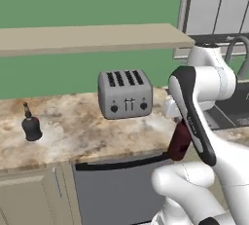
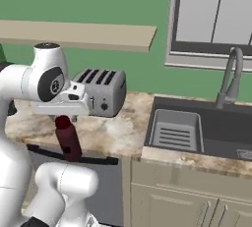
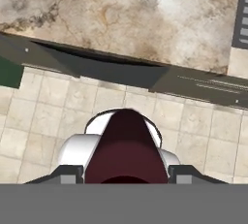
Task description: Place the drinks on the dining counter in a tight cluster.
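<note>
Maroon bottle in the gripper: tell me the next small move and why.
Probably carry it further away from this counter toward the dining counter. The gripper is shut on the maroon bottle, which hangs off the counter's front edge, over the tiled floor in the hand view. The black bottle stands on this counter, left of the toaster.

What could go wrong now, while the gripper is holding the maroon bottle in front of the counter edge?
1. The maroon bottle hangs from the gripper by its top, over the floor beyond the counter edge; a slip would probably drop it on the tiles.
2. The toaster stands well back on the counter, away from the hand, but a wide swing could hit it.
3. The black bottle sits far along the counter, so clustering needs more carries.
</note>
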Motion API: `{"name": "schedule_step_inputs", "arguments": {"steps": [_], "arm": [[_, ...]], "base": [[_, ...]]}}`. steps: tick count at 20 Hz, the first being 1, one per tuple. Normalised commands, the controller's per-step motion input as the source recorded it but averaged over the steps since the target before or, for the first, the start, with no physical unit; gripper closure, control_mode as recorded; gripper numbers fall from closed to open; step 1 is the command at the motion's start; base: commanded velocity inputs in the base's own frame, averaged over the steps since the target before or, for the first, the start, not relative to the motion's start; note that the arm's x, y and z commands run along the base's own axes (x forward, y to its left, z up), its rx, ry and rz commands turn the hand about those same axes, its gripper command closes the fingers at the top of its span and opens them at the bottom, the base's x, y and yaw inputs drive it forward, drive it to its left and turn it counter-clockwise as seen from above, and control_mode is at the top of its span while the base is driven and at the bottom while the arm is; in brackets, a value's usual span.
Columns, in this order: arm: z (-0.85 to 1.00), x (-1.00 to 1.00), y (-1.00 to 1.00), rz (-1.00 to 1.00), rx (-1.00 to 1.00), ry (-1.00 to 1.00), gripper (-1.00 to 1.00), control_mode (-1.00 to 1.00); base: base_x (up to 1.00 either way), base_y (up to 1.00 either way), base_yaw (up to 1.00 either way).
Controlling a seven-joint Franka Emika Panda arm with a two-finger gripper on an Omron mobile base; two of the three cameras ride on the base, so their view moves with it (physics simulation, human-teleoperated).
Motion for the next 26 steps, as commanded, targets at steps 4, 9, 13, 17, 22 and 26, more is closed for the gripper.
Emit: {"name": "schedule_step_inputs", "arguments": {"steps": [4, 9, 13, 17, 22, 26], "arm": [[0.00, 0.00, 0.00, 0.00, 0.00, 0.00, 1.00, 1.00], [0.00, 0.00, 0.00, 0.00, 0.00, 0.00, 1.00, 1.00], [0.00, 0.00, 0.00, 0.00, 0.00, 0.00, 1.00, 1.00], [0.00, 0.00, 0.00, 0.00, 0.00, 0.00, 1.00, 1.00], [0.00, 0.00, 0.00, 0.00, 0.00, 0.00, 1.00, 1.00], [0.00, 0.00, 0.00, 0.00, 0.00, 0.00, 1.00, 1.00]], "base": [[-0.08, 0.69, 0.54], [0.00, 0.67, 0.71], [-0.01, 0.61, 0.84], [-0.10, 0.62, 0.90], [-0.05, 0.61, 0.91], [0.00, 0.53, 0.94]]}}
